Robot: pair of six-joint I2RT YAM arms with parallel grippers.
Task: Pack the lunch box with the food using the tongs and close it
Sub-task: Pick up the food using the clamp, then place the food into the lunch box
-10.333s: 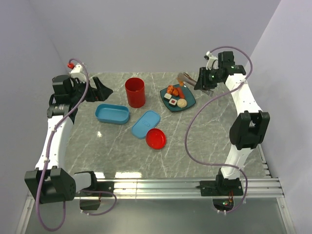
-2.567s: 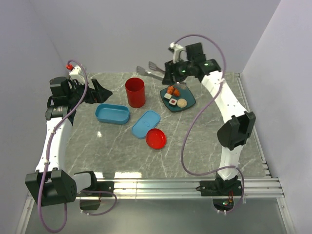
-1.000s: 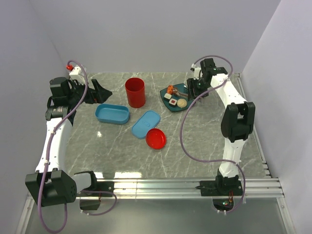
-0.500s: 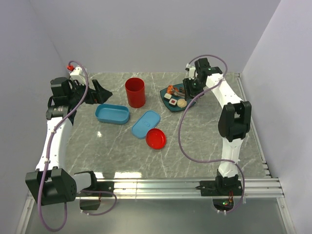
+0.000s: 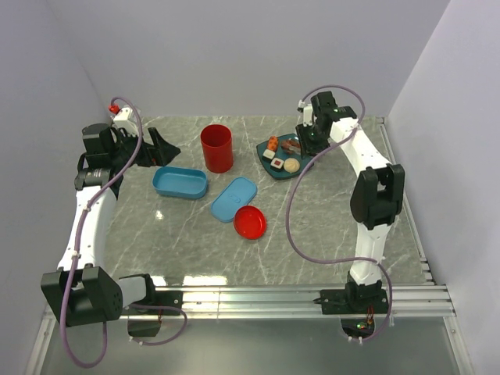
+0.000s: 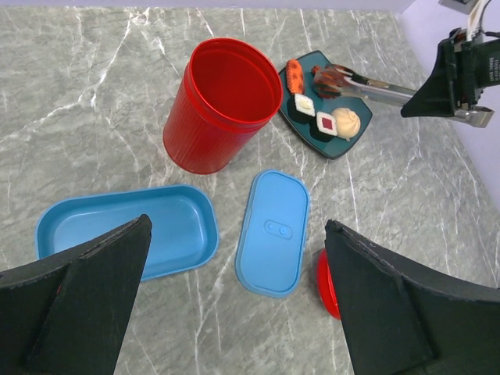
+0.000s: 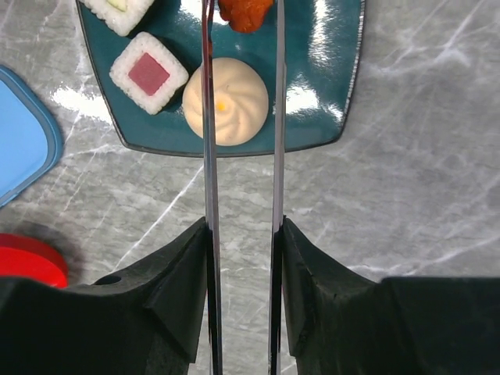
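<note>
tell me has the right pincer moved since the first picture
Yes: the right pincer, gripping the tongs, came left toward the teal plate.

Bright, even overhead light; glare on plate (image 7: 312, 117); soft shadows; sharp.

I run this rig in a lab test cell, not a real kitchen. Plain pale walls (image 5: 234, 55) close in a marble-look table (image 5: 195, 250) on three sides. My left arm (image 5: 87, 226) and right arm (image 5: 373, 226) are bolted to an aluminium rail (image 5: 258, 298) at the near edge, with purple cables (image 5: 287, 209) looping loose. The food (image 7: 226, 101) on the plate (image 7: 328, 78) is toy pieces.
</note>
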